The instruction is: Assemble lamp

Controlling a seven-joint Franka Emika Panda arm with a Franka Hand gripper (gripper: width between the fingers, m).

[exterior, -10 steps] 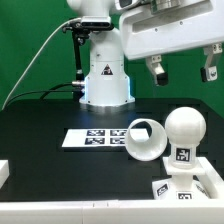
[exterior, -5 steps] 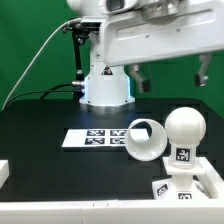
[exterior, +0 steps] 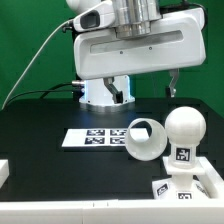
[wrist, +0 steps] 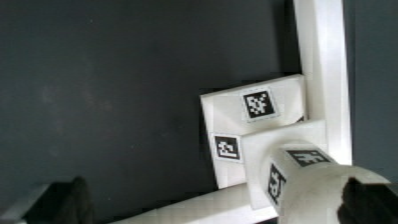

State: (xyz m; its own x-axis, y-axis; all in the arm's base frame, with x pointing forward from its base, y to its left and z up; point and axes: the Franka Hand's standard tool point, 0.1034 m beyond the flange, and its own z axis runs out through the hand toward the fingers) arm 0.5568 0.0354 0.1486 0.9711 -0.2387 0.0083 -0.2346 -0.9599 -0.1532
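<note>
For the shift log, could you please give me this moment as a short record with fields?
hand: open, empty, high above the table
bulb: upright on the base, exterior view's right
base: flat on the table under the bulb
shade: on its side beside the bulb, not yet fitted
marker board: flat on table, exterior view's left of shade

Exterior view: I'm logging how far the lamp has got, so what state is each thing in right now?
gripper: open, empty, up above the table.
bulb: upright, stem down on the base.
base: flat on the table, carrying the bulb.
shade: lying on its side beside the bulb, not yet on it.
marker board: flat on the table.
</note>
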